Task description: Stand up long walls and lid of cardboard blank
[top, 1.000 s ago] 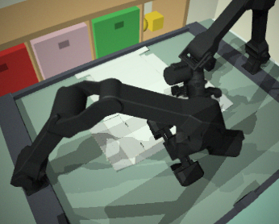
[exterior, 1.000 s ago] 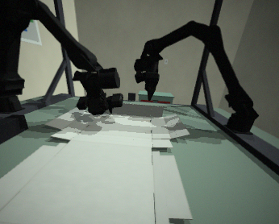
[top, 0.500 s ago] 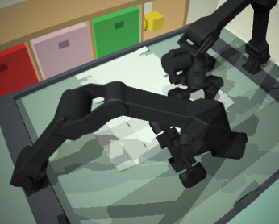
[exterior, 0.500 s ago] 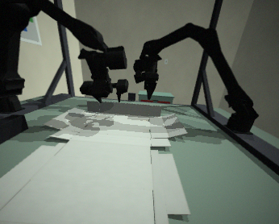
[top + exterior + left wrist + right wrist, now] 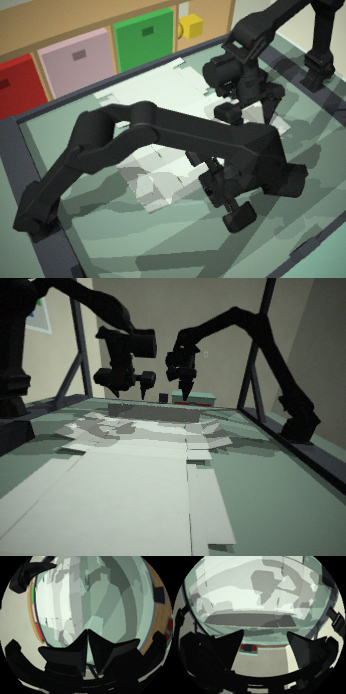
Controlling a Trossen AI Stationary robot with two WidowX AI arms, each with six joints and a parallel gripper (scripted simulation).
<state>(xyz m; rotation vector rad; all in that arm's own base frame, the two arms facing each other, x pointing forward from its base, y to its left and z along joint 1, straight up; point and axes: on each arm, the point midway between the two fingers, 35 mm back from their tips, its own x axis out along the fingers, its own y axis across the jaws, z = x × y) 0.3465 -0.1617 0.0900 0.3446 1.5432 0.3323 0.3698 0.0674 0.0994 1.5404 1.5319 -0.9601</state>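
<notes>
The white cardboard blank (image 5: pixel 165 162) (image 5: pixel 145 440) (image 5: pixel 55 599) (image 5: pixel 239 593) lies with its base on the table. One long wall (image 5: pixel 155 413) (image 5: pixel 250 620), grey in shadow, is raised along the edge away from the shelf; its exact angle is unclear. The lid (image 5: pixel 155 90) (image 5: pixel 125 498) lies flat toward the shelf, and no wall stands between it and the base. My left gripper (image 5: pixel 186 398) (image 5: pixel 87 631) is shut and empty, near the raised wall. My right gripper (image 5: pixel 131 396) (image 5: pixel 266 632) is wide open and empty, above the blank. The left arm hides part of the blank in the top view.
Side flaps (image 5: pixel 215 498) spread beside the lid. A shelf with red (image 5: pixel 20 82), pink (image 5: pixel 77 60) and green (image 5: pixel 145 40) fronts stands behind the table's dark edge rail. A yellow object (image 5: pixel 191 26) sits in the shelf. The two forearms are close together over the blank.
</notes>
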